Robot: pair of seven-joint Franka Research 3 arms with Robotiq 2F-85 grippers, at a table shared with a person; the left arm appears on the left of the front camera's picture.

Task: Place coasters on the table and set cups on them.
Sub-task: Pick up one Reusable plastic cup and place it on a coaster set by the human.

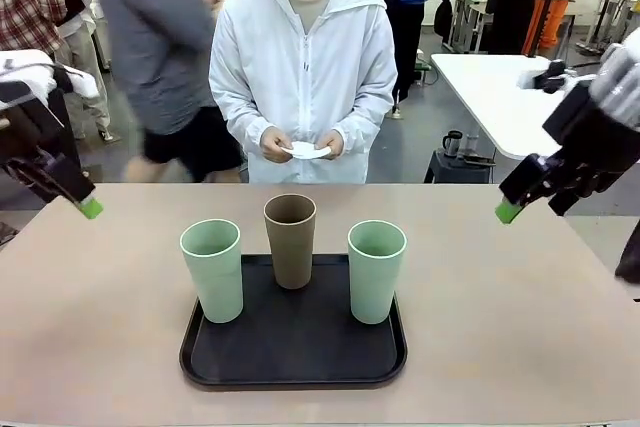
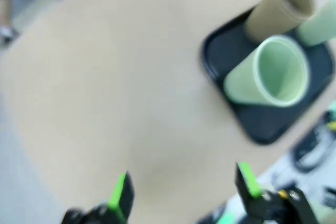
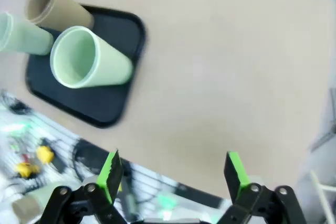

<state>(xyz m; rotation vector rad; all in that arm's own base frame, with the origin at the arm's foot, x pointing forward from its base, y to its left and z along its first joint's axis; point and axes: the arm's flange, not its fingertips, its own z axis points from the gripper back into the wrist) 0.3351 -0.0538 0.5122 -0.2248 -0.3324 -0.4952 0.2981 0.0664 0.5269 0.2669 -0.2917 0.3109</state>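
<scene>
cups (image 1: pixel 291 240) upright on tray (image 1: pixel 290 352), well apart from both parted jaws

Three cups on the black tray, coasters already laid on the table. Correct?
Not the coasters: the front view shows them held by the person at the far side, none on the table. The cups do stand on the black tray.

A grey floor (image 1: pixel 400 152), a white table (image 1: pixel 490 97) at right, bystanders (image 1: pixel 160 47) standing behind.
</scene>
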